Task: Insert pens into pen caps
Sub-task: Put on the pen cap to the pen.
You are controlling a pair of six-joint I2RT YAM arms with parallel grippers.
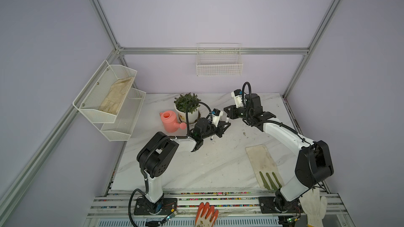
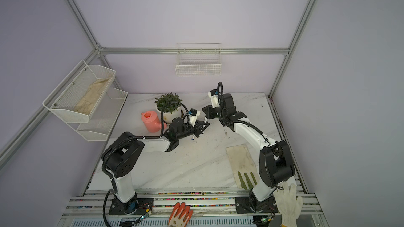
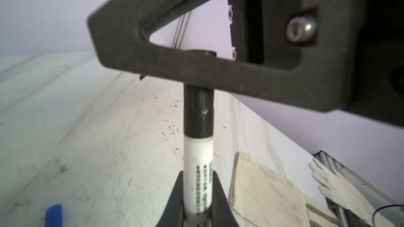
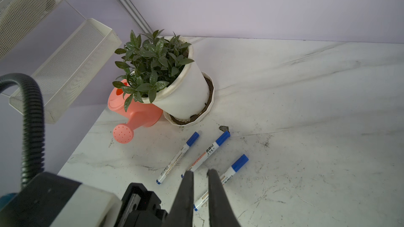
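My left gripper (image 3: 197,172) is shut on the white barrel of a pen (image 3: 197,160) that wears a black cap (image 3: 198,110). The cap's far end passes behind a finger (image 3: 196,68) of my right gripper; I cannot tell whether they touch. In both top views the left gripper (image 1: 225,125) (image 2: 205,125) holds this pen just below the right gripper (image 1: 226,108) (image 2: 204,108). In the right wrist view the right gripper (image 4: 200,172) has its jaws close together with nothing showing between them. Three pens with blue caps (image 4: 178,157) (image 4: 206,153) (image 4: 227,173) lie on the table beneath it.
A potted plant (image 1: 187,105) and a pink watering can (image 1: 169,121) stand at the back left of the marble table (image 1: 196,167). A beige glove (image 1: 262,162) lies front right. Mesh shelves (image 1: 105,92) hang at the left, a wire basket (image 1: 219,66) on the back wall.
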